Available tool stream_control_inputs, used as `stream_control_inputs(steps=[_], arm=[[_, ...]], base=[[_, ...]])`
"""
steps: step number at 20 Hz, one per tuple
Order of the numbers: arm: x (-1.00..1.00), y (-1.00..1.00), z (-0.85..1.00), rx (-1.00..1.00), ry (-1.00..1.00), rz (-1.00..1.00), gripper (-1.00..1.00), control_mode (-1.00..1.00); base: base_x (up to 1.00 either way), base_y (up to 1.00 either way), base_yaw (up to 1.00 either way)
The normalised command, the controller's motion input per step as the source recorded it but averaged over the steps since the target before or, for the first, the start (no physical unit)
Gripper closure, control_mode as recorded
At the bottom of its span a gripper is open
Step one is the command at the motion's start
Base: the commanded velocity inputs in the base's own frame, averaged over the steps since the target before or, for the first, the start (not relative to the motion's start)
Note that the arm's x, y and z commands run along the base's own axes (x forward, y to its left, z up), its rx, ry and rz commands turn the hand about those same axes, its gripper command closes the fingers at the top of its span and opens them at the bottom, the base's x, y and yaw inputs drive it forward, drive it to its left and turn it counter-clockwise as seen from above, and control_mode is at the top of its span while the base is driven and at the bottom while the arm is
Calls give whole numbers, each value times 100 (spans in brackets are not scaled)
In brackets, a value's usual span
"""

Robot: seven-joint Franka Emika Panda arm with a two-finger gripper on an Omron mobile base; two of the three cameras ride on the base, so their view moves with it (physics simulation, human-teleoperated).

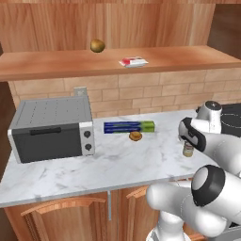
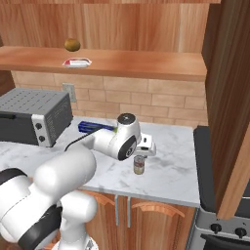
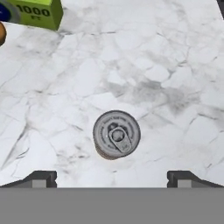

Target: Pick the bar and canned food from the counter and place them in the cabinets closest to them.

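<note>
The canned food stands upright on the marble counter, near its right end. In the hand view its pale ring-pull top sits just above the middle of the two fingertips. My gripper hangs directly over the can, open, with nothing between its fingers. The red and white bar lies flat on the shelf board of the cabinets.
A grey toaster oven fills the counter's left. A blue-and-green box and a brown pastry lie behind the can. A brown-yellow ball rests on the shelf. The black stovetop borders the right.
</note>
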Motion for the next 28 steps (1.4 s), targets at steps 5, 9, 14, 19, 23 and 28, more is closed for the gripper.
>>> stream_control_inputs(steps=[5,9,14,19,23,28], arm=[[17,1,-11,0,0,0,-100,-100],[15,0,-25,0,2,0,-100,-100],[9,0,-29,0,3,0,-100,-100],[10,0,-28,0,2,0,-100,-100],[11,0,-28,0,1,0,-100,-100],[12,0,-26,0,0,0,-100,-100]], base=[[0,0,0],[0,0,0],[0,0,0],[0,0,0],[0,0,0],[0,0,0]])
